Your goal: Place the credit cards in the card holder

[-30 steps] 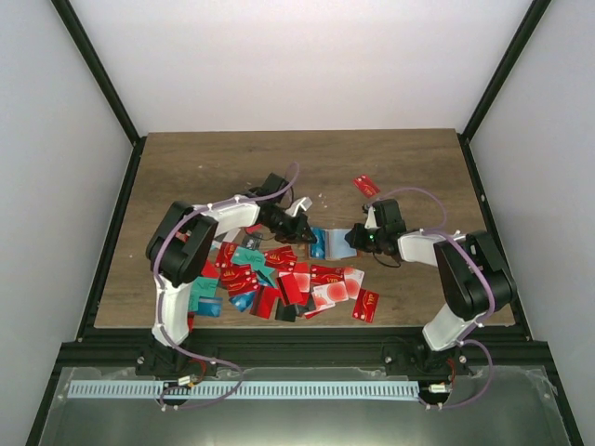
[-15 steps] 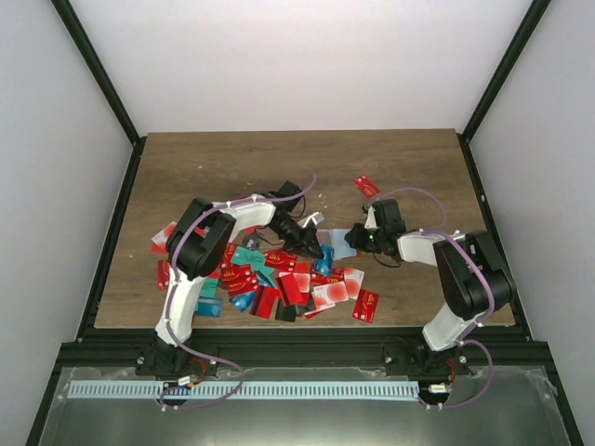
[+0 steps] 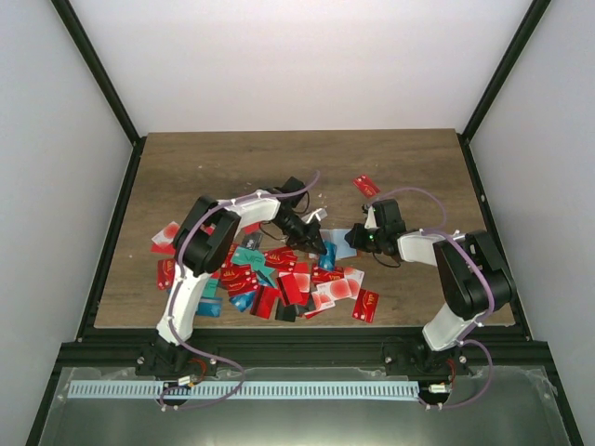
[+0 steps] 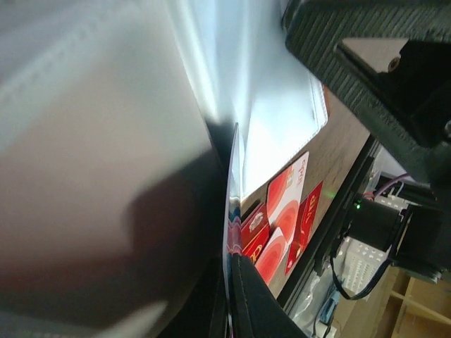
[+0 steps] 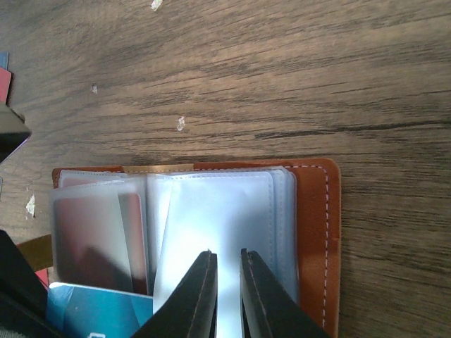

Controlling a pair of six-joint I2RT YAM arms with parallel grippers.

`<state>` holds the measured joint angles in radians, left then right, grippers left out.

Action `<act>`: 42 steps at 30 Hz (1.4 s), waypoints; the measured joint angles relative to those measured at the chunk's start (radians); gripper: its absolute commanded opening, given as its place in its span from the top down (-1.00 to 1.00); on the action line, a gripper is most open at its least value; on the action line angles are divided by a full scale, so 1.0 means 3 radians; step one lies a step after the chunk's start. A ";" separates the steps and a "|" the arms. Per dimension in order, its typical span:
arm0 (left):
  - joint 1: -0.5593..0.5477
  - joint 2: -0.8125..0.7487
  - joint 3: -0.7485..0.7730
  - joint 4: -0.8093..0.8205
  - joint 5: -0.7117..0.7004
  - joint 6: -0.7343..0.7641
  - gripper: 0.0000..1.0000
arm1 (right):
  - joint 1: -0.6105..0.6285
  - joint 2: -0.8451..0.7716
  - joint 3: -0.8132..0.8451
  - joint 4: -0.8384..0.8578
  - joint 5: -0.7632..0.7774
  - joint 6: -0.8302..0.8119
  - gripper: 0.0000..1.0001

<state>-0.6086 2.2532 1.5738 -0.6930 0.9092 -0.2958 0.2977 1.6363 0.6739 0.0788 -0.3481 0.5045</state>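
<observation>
1. The right gripper is pinching a clear plastic sleeve of the open card holder, its fingers nearly together. It is probably pinning the holder down and parting a pocket.
2. The left gripper is clamping shut on a held card, seen edge-on and pointing into the pale sleeves. I cannot tell whether it is entering a pocket.
3. The holder is lying on the table between both grippers, just beyond the loose credit cards.
4. Bare wood is lying open on the far side, while the near side is crowded with cards, so the insertion is likely calling for short strokes.
</observation>
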 measured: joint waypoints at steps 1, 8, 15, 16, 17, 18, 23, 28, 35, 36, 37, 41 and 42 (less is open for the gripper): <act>0.0001 0.0020 0.0034 -0.0005 -0.0003 -0.0006 0.92 | 0.0000 0.0000 0.0000 0.0001 0.0000 -0.0001 0.75; 0.0008 0.0135 0.0205 -0.0031 -0.0006 -0.0074 0.92 | 0.0000 0.0000 -0.0004 0.0008 0.0000 -0.0031 0.75; 0.0058 0.0136 0.0209 0.0097 -0.0024 -0.0237 0.92 | 0.0000 0.0000 -0.0006 0.0014 -0.0004 -0.0050 0.75; 0.0071 0.0136 0.0209 0.0125 -0.0029 -0.0258 0.92 | 0.0000 0.0000 -0.0006 0.0014 -0.0004 -0.0050 0.75; 0.0086 0.0136 0.0209 0.0159 -0.0034 -0.0291 0.92 | 0.0000 0.0000 -0.0006 0.0014 -0.0005 -0.0050 0.75; 0.0102 0.0136 0.0209 0.0192 -0.0038 -0.0313 0.92 | 0.0000 0.0000 -0.0006 0.0014 -0.0006 -0.0051 0.75; 0.0154 0.0136 0.0209 0.0333 -0.0048 -0.0411 0.92 | 0.0000 0.0000 -0.0006 0.0014 -0.0010 -0.0052 0.75; 0.0156 0.0159 0.0209 0.0479 -0.0043 -0.0492 0.92 | 0.0000 0.0000 -0.0006 0.0014 -0.0011 -0.0053 0.76; 0.0156 0.0172 0.0196 0.0593 -0.0033 -0.0579 0.92 | 0.0000 0.0000 -0.0006 0.0014 -0.0013 -0.0052 0.75; 0.0156 0.0172 0.0186 0.0632 -0.0039 -0.0594 0.92 | 0.0000 0.0000 -0.0006 0.0014 -0.0013 -0.0053 0.75; 0.0156 0.0172 0.0173 0.0665 -0.0048 -0.0614 0.92 | 0.0000 0.0000 -0.0006 0.0014 -0.0013 -0.0052 0.75; 0.0154 0.0160 0.0076 0.0835 -0.0083 -0.0722 0.92 | 0.0000 0.0000 -0.0006 0.0014 -0.0013 -0.0052 0.76; 0.0149 0.0137 0.0032 0.0890 -0.0103 -0.0754 0.92 | 0.0000 0.0000 -0.0006 0.0014 -0.0013 -0.0052 0.76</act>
<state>-0.5640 2.2944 1.5833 -0.4259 0.8783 -0.5220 0.2977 1.6363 0.6720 0.0830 -0.3519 0.4889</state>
